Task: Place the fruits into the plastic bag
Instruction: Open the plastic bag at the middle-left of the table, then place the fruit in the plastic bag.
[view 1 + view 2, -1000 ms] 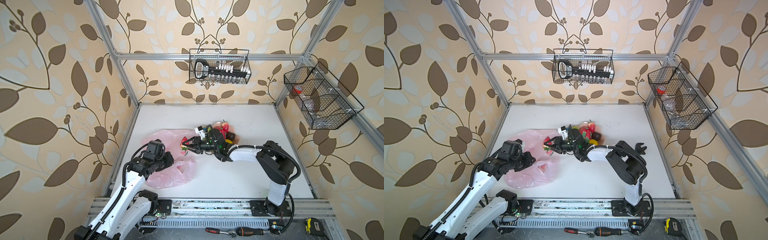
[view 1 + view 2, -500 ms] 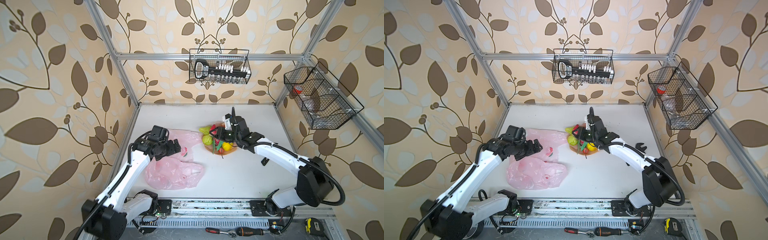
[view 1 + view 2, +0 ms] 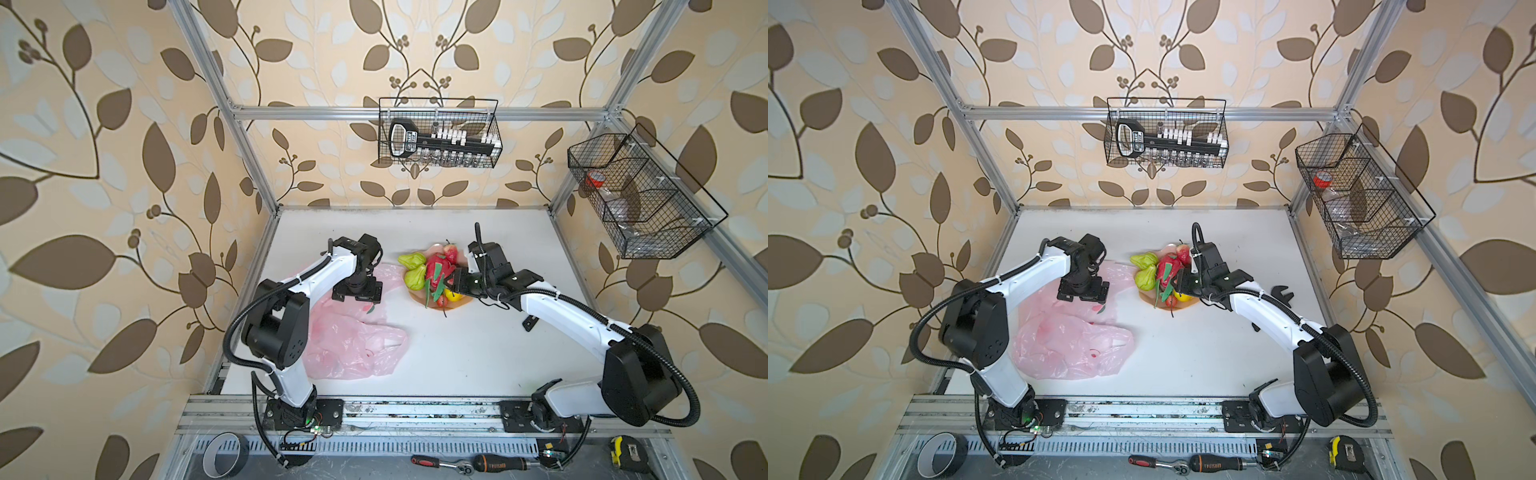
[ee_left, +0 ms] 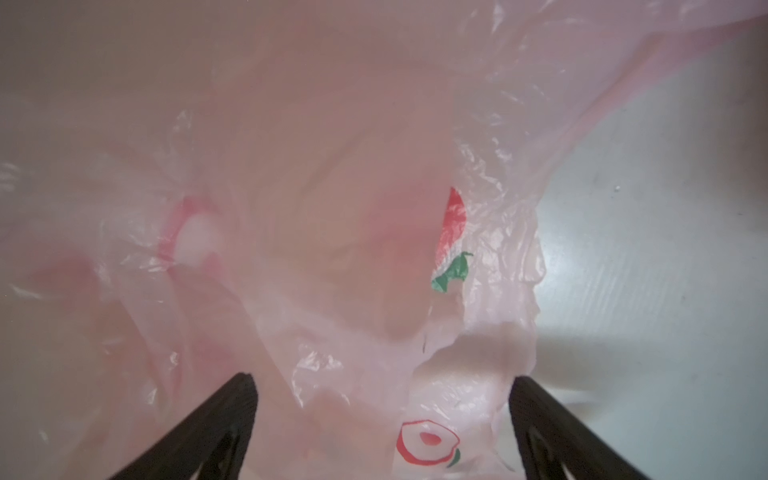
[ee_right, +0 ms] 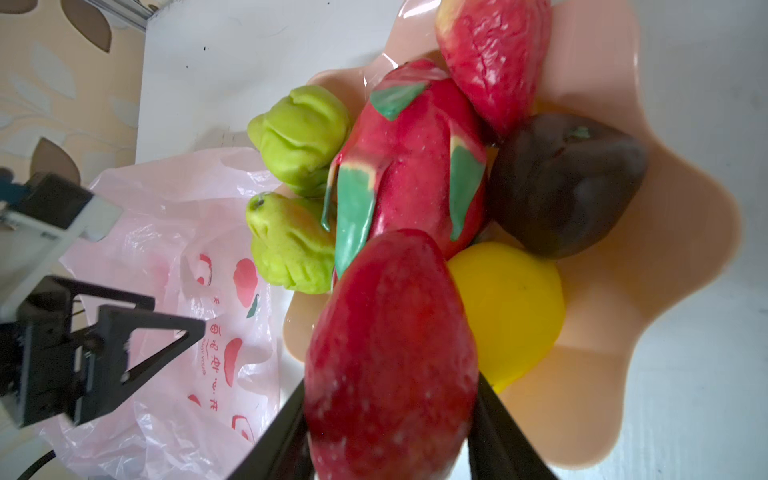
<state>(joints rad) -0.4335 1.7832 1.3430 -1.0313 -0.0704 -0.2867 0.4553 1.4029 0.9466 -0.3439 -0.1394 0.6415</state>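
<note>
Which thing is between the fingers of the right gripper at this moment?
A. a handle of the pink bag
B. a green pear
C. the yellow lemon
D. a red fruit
D: in the right wrist view the right gripper has its two dark fingers on either side of a red fruit, while the yellow lemon and the green pear lie free in the peach dish.
</note>
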